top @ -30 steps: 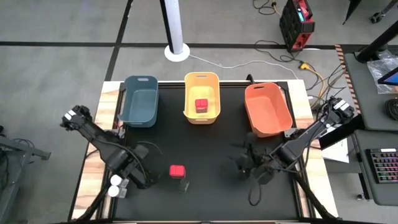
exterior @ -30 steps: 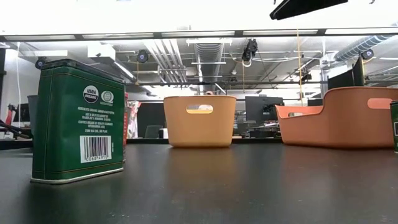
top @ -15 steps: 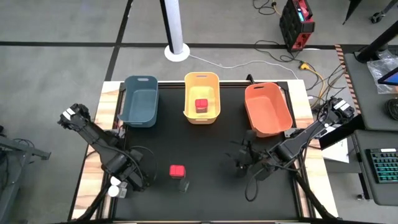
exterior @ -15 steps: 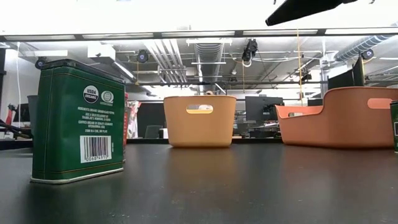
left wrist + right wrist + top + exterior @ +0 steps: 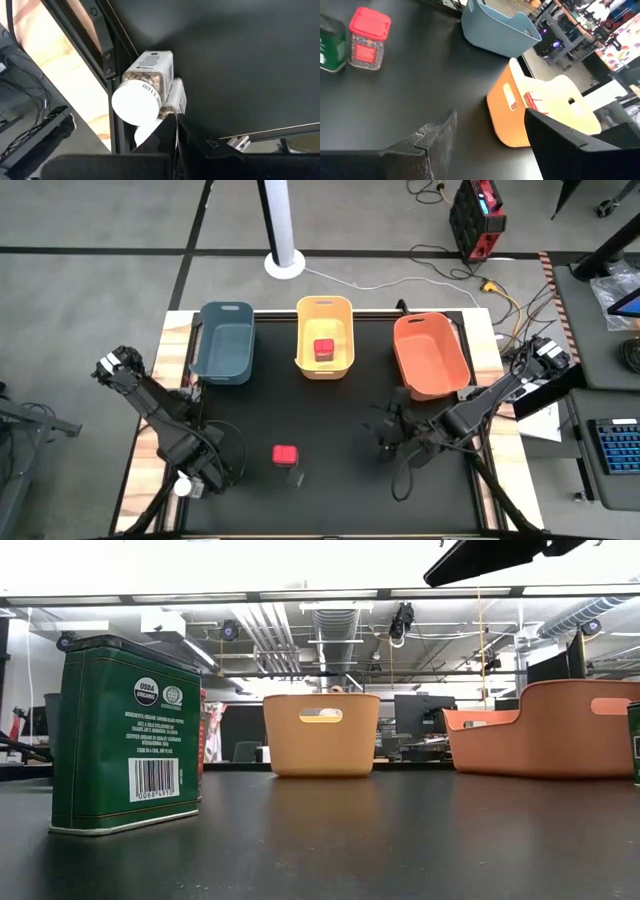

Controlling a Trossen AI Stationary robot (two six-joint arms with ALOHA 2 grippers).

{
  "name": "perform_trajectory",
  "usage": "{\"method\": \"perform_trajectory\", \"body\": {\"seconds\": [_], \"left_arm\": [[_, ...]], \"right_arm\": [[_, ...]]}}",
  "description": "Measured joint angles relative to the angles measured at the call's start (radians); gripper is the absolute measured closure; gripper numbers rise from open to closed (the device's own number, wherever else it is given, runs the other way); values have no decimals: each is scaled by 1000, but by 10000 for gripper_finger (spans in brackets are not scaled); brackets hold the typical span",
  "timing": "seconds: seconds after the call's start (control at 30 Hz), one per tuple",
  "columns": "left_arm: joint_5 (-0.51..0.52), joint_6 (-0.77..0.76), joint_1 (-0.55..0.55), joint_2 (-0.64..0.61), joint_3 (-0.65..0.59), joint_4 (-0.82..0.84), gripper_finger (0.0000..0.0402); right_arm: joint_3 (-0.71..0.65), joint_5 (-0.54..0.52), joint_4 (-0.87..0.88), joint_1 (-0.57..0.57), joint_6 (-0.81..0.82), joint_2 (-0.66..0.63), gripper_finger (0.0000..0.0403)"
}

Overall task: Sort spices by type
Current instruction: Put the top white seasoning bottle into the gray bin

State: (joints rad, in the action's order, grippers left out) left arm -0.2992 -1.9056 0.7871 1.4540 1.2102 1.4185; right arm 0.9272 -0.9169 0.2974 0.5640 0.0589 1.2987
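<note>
One red-lidded square spice jar [image 5: 323, 350] is sitting in the yellow plastic bin [image 5: 341, 313]; another [image 5: 285, 454] is waiting nearer, two white-lidded jars [image 5: 142, 86] beside the closed left end effector [image 5: 175, 131]; right end effector [image 5: 490, 137] is hovering part-open, empty

The middle of the counter [image 5: 340, 430] lies mostly bare between the bins and the front edge. Along the back stand the blue bin [image 5: 225, 342], yellow bin [image 5: 325, 335] and orange bin [image 5: 430, 355], with narrow gaps between them. Near the front, a red-lidded jar [image 5: 285, 455] and a green tin [image 5: 125, 735] just beside it stand in the way.
</note>
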Motion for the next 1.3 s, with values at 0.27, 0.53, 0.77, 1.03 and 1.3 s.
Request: {"method": "perform_trajectory", "body": {"seconds": [0.27, 0.53, 0.77, 1.03, 1.3], "left_arm": [[-31, 8, 5, -42, -2, -46, 402], [27, -83, 40, -186, -104, -141, 402], [82, -168, 81, -239, -203, -210, 402], [1, -204, 80, -223, -190, -200, 402], [-38, -204, 79, -189, -192, -159, 402]], "right_arm": [[0, 0, -10, -103, -72, -1, 179], [-1, 10, -11, -164, -71, -1, 179], [-10, 12, -11, -158, -22, -1, 179], [-29, 10, -36, -159, -3, -1, 179], [-62, 9, -52, -159, 17, -1, 179]]}}
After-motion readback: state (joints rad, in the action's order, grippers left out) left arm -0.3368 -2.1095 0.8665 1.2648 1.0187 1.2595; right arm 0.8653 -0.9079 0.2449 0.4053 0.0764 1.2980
